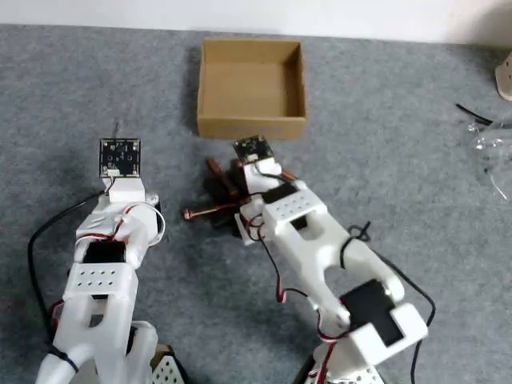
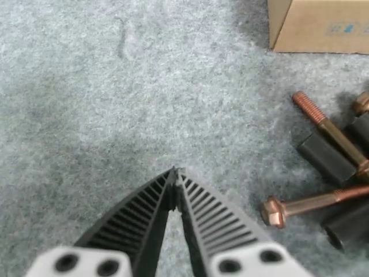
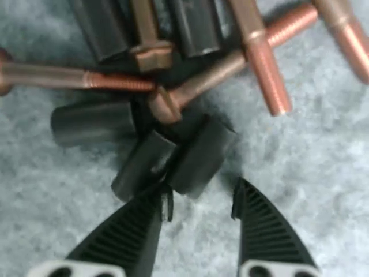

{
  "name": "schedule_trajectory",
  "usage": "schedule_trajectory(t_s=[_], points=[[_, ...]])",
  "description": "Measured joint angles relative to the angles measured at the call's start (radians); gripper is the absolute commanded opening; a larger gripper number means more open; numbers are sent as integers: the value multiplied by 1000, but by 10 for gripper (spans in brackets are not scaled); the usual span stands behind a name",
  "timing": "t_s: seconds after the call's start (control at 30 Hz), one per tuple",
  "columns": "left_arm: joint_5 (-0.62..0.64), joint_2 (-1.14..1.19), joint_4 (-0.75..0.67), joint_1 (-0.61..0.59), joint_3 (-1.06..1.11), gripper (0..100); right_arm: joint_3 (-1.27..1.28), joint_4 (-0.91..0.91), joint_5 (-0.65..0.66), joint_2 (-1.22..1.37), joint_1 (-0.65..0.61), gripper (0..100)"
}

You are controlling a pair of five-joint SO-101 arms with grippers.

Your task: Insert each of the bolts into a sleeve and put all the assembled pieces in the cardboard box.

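Several copper bolts and black sleeves lie in a loose pile point(image 1: 218, 198) on the grey carpet, just in front of the cardboard box point(image 1: 250, 84). My right gripper point(image 3: 202, 197) is open low over the pile, with one black sleeve point(image 3: 199, 153) just past its fingertips and a second sleeve point(image 3: 141, 164) beside it. Bolts point(image 3: 202, 81) lie crossed behind them. My left gripper point(image 2: 174, 173) is shut and holds nothing, over bare carpet to the left of the pile. From there I see a few bolts point(image 2: 305, 205) and sleeves.
The box is open-topped, and its corner point(image 2: 320, 26) is close behind the pile. Clear plastic bits and a black cable point(image 1: 484, 132) lie at the far right of the carpet. Bare carpet stretches to the left of the box.
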Motion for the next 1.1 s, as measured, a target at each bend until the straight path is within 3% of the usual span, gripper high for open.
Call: schedule_trajectory(t_s=[0.3, 0.8, 1.1], points=[[0, 0, 0, 0, 0, 11, -25, -15, -3, 23, -32, 159], [0, 0, 0, 0, 0, 11, -25, -95, -115, 26, -32, 159], [0, 0, 0, 0, 0, 11, -26, -107, -155, 28, 32, 159]])
